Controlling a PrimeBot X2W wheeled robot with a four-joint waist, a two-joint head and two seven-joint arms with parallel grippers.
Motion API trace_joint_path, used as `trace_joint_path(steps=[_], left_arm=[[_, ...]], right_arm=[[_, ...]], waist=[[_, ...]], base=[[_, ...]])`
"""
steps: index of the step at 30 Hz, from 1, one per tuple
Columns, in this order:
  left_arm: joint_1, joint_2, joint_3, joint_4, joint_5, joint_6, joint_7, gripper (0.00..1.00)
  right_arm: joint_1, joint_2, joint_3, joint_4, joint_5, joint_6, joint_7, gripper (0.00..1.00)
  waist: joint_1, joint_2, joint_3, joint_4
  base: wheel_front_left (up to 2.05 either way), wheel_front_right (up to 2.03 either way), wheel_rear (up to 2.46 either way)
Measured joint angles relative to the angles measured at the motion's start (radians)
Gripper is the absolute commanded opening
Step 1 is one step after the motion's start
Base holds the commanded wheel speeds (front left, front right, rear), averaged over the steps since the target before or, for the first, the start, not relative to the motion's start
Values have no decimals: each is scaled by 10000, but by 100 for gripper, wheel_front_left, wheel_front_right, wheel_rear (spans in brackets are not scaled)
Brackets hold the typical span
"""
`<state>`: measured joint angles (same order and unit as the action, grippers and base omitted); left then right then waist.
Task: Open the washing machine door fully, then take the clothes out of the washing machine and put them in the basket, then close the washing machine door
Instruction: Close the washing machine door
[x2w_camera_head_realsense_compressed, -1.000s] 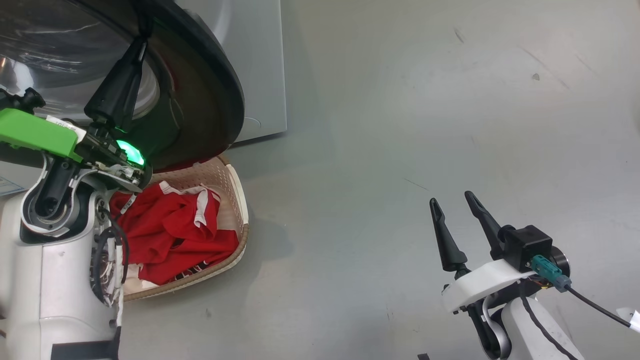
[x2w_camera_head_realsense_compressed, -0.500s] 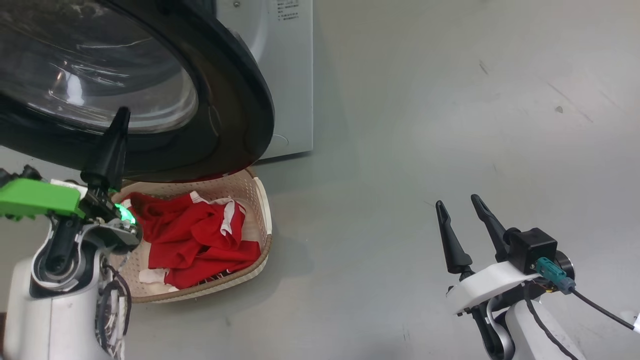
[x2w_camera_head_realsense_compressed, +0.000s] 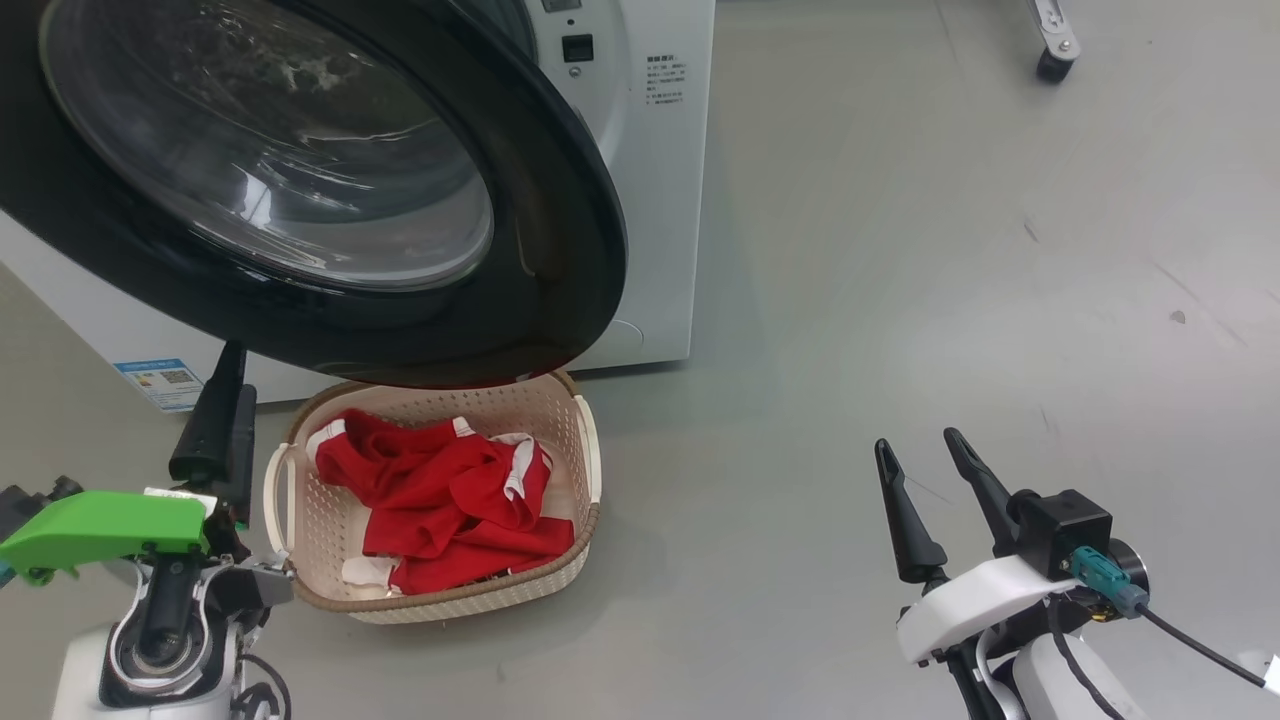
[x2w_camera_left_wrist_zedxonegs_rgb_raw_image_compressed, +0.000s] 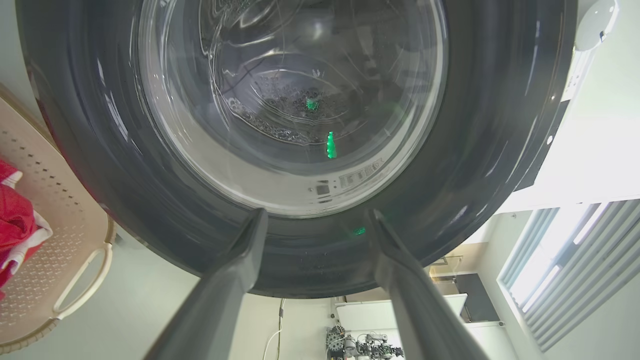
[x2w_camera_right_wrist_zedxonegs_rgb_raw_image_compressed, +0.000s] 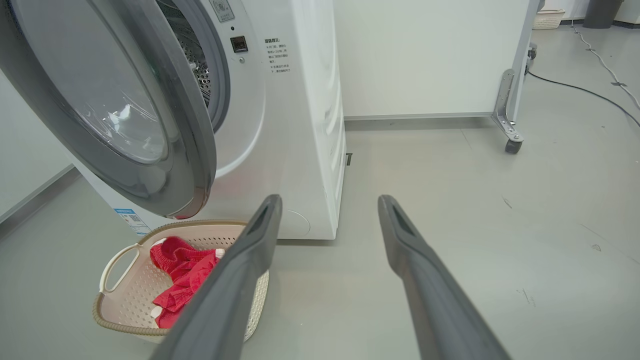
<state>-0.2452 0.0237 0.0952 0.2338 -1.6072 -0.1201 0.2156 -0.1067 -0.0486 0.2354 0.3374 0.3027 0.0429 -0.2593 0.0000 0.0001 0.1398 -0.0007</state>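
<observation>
My left tool, clenched a second ago, now stands released, aimed at the washing machine door and touching nothing. My right tool hangs released, empty. The clothes lie in the basket below the door, which stands open from the washing machine. I judge only closing remains.

The left tool and right tool each point roughly level, held low, with fingers spread wide apart.

Bright even light, soft shadows, reflections on the washing machine door, wrist views bowed
</observation>
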Motion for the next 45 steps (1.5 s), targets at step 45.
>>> trace_joint_path(steps=[45], left_arm=[[2289, 1839, -1896, 178, 11662, 880, -4723, 100]], right_arm=[[501, 17, 75, -127, 31, 0, 0, 100]], waist=[[0, 0, -886, 396]], base=[[0, 0, 0]])
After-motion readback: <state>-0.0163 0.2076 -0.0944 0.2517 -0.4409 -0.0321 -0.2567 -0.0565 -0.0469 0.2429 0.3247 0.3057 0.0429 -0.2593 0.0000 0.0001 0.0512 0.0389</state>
